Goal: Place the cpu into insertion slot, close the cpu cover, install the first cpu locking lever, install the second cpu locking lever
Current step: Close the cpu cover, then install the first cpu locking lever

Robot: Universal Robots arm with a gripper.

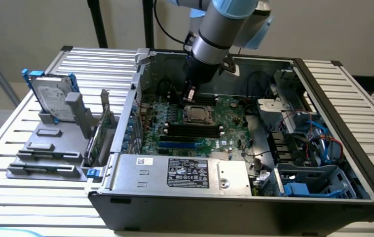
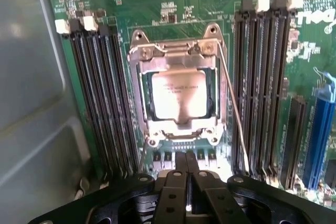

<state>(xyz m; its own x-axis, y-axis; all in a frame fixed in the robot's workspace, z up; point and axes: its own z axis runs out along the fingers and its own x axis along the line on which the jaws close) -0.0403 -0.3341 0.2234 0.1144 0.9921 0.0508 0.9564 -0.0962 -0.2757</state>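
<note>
The cpu (image 2: 177,94) lies with its pale face up in the insertion slot (image 1: 197,114), and the silver cpu cover (image 2: 176,50) is down around it. A thin wire locking lever (image 2: 233,109) slants along one side of the socket, a little apart from the frame. A short end of a second lever (image 2: 143,156) shows at the socket's corner nearest the fingers. My gripper (image 2: 186,157) is shut with nothing between its black fingers, just off the socket's edge. In the exterior view the gripper (image 1: 189,100) hangs just above the socket's far side.
Long black memory slots (image 2: 100,98) flank the socket on both sides, and a blue slot (image 2: 320,129) lies beyond. The grey case wall (image 2: 31,103) is close by. A power supply (image 1: 183,173) sits at the case front, cables (image 1: 312,138) at the exterior view's right, a hard drive (image 1: 52,96) outside.
</note>
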